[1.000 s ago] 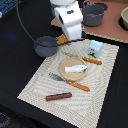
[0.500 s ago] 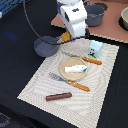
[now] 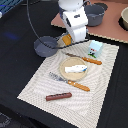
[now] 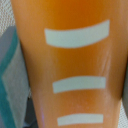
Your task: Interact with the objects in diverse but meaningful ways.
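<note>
Placemat edge, orange block under jaws

One placemat. One plate bearing one white tube. Two orange-handled utensils: one knife, one fork. One sausage stick. One carton. One saucepan, one pot. One orange striped object.
</note>
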